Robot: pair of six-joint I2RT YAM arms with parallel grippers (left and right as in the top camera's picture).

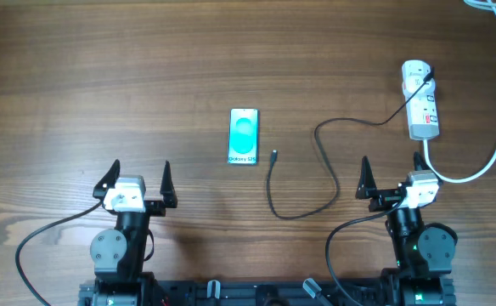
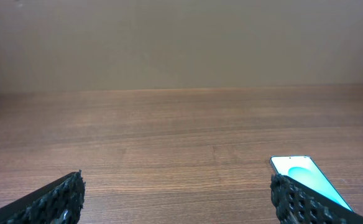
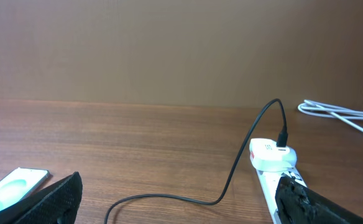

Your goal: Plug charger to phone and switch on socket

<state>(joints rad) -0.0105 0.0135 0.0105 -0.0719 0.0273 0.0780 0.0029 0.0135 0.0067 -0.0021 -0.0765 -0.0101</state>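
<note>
Fingers (image 1: pixel 110 177) of the left gripper (image 1: pixel 139 168) are standing spread wide from overhead, holding nothing, near the table's (image 1: pixel 78 76) front edge; the right gripper (image 1: pixel 391 163) is sitting just as widely parted and empty on the other side; the phone (image 1: pixel 244 136) is lying flat between them, further out, its cyan screen facing up; the charger (image 1: pixel 318 136) is trailing in loose curves from the socket (image 1: pixel 420 106), with its small free connector resting just beside the phone, not touching it; the socket is lying ahead of the right gripper, and its thick white cord (image 1: pixel 469 174) is looping away to the right. Through the left wrist camera, the left gripper (image 2: pixel 176 180) is showing both dark pads apart over bare wood, and the phone (image 2: pixel 306 174) is peeking out behind the right-hand pad. Through the right wrist camera, the right gripper (image 3: pixel 180 180) is likewise gaping; the phone (image 3: pixel 10 186) is lying at the lower left, the charger (image 3: pixel 243 155) is arching up into the socket (image 3: pixel 271 155), and the white cord (image 3: pixel 337 112) is lying beyond.
</note>
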